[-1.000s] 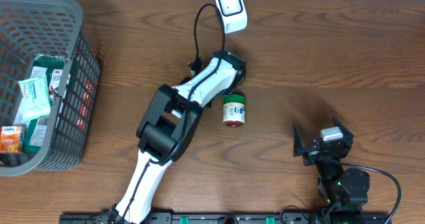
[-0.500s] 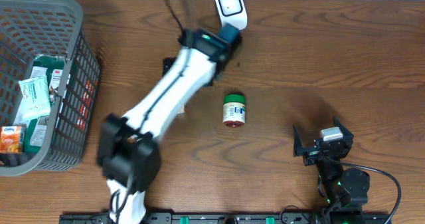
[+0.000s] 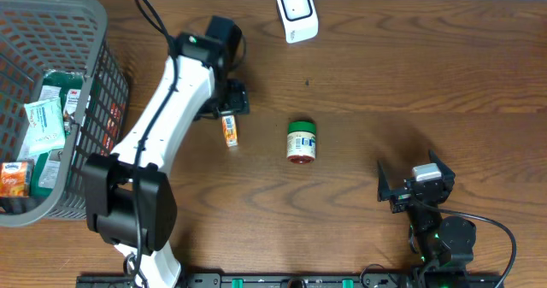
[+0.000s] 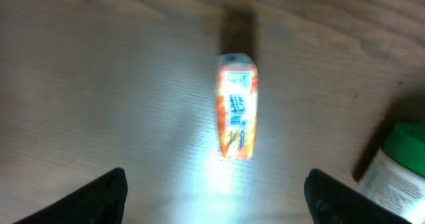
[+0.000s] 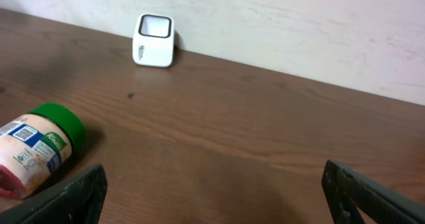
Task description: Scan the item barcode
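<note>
A small orange box [image 3: 230, 130] lies flat on the wooden table, left of a green-lidded jar [image 3: 301, 141] that lies on its side. My left gripper [image 3: 230, 107] hovers open well above the box, touching nothing. The left wrist view shows the box [image 4: 236, 114] lit up ahead of the spread fingers [image 4: 99, 197], with the jar [image 4: 398, 164] at the right edge. The white barcode scanner [image 3: 297, 12] stands at the table's far edge. My right gripper [image 3: 414, 185] rests open near the front right, facing the jar [image 5: 36, 151] and the scanner [image 5: 154, 40].
A grey mesh basket [image 3: 98, 91] with several packaged goods stands at the far left. A black cable runs from the left arm toward the table's back edge.
The left arm swung from the scanner to the left and up. Its jaws opened, and the orange box now lies on the table. The right arm has not moved.
</note>
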`<move>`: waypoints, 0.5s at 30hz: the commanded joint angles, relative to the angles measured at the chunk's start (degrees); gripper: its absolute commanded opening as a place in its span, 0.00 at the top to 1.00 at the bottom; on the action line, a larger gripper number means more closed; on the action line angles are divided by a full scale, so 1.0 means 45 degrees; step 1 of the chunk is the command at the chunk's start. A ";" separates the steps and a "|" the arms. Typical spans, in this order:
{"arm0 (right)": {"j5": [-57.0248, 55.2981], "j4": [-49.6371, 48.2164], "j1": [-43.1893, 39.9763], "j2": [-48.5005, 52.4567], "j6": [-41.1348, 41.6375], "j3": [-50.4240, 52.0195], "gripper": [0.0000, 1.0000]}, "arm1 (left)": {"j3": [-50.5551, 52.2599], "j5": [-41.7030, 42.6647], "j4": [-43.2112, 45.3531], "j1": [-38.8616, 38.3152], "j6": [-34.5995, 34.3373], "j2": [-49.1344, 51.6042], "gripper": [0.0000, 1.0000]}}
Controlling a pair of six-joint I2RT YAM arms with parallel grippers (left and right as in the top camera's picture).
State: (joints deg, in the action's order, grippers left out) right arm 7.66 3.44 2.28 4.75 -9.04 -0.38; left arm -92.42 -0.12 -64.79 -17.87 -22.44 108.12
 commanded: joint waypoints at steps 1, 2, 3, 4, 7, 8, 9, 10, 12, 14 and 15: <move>-0.0063 0.0053 0.0005 -0.0058 0.0189 0.0010 0.01 | 0.1710 0.0282 0.1287 -0.0374 0.0170 0.0053 0.13; -0.0063 0.0053 0.0005 -0.0058 0.0185 0.0010 0.01 | 0.2157 0.0277 0.1889 -0.0442 0.0170 0.0053 0.13; -0.0063 0.0053 0.0005 -0.0058 0.0189 0.0015 0.01 | 0.2584 0.0272 0.2511 -0.0486 0.0170 0.0053 0.13; -0.0063 0.0053 0.0005 -0.0058 0.0189 0.0010 0.01 | 0.2900 0.0272 0.2968 -0.0505 0.0170 0.0053 0.13; -0.0063 0.0049 0.0005 -0.0058 0.0189 0.0015 0.01 | 0.3861 0.0262 0.4420 -0.0500 0.0170 0.0058 0.13; -0.0063 0.0053 0.0005 -0.0058 0.0189 0.0010 0.01 | 0.4114 0.0228 0.4852 -0.0500 0.0170 0.0063 0.13; -0.0063 0.0053 0.0005 -0.0058 0.0189 0.0010 0.01 | 0.4347 0.0214 0.5280 -0.0500 0.0170 0.0063 0.14; -0.0063 0.0053 0.0005 -0.0058 0.0189 0.0015 0.01 | 0.4493 0.0209 0.5571 -0.0495 0.0170 0.0063 0.14; -0.0063 0.0053 0.0005 -0.0058 0.0189 0.0010 0.01 | 0.4619 0.0121 0.5882 -0.0486 0.0170 0.0073 0.20; -0.0063 0.0053 0.0005 -0.0058 0.0189 0.0010 0.01 | 0.4619 0.0121 0.5999 -0.0486 0.0170 0.0073 0.32; -0.0063 0.0053 0.0005 -0.0058 0.0189 0.0015 0.01 | 0.4619 0.0117 0.6047 -0.0486 0.0170 0.0073 0.38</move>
State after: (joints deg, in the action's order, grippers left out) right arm 7.68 3.44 2.28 4.75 -9.04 -0.38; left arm -71.77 1.15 -38.33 -20.25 -22.15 108.33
